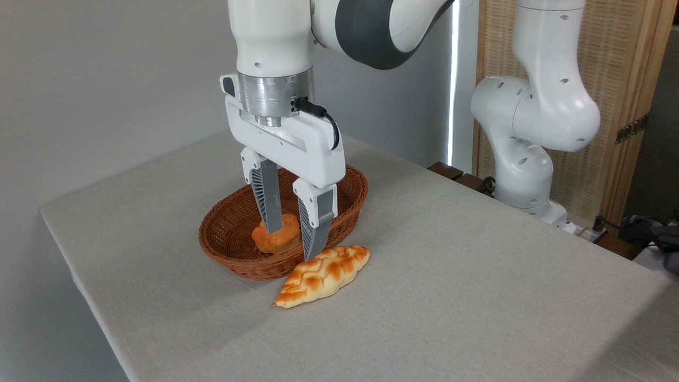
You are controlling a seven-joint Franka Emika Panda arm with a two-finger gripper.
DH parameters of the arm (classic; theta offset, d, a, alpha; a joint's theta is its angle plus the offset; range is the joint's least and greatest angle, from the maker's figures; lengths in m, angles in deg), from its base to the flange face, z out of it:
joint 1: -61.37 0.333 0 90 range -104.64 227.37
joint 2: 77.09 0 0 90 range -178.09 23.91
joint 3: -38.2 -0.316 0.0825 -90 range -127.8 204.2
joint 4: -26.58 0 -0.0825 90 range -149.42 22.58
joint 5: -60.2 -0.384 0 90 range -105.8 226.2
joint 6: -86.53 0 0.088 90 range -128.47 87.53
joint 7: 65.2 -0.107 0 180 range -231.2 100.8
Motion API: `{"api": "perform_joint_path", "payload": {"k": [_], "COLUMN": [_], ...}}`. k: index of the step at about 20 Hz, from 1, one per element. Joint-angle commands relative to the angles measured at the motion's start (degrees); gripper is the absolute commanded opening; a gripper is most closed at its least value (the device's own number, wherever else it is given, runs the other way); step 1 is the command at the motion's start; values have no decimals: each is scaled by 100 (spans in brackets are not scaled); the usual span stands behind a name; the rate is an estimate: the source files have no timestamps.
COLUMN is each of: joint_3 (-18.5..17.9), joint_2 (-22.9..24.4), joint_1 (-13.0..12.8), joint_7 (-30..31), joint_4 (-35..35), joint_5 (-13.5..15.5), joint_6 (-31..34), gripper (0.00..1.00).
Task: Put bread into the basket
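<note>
Camera view from the fixed position showed the bread lying on the cloth-covered bench, outside the basket and just beside its near rim, possibly touching it; the contact line was hard to read. The loaf lay at a slant, one pointed end toward the viewer. Inside the basket sat a small round orange bun, so part of the floor was already taken.

The gripper hung pointing down over the basket's near rim. Its fingers stood apart at their full width and held nothing. One finger appeared in front of the bun, the other had its tip near the loaf's upper end, though depth was uncertain from this single angle.

My judgement was that the arm was lining up for a grasp across the loaf's narrow width, which that opening would suit. The loaf's closeness to the rim could crowd the far finger, and the bun might force a placement to one side.
</note>
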Motion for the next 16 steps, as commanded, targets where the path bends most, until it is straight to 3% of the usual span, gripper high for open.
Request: {"api": "perform_joint_path", "payload": {"k": [1,16], "joint_3": [170,188], "joint_2": [7,94], "joint_1": [169,142], "joint_7": [-306,-580], "joint_4": [51,-10], "joint_5": [97,88], "joint_6": [146,541], "gripper": [100,100]}}
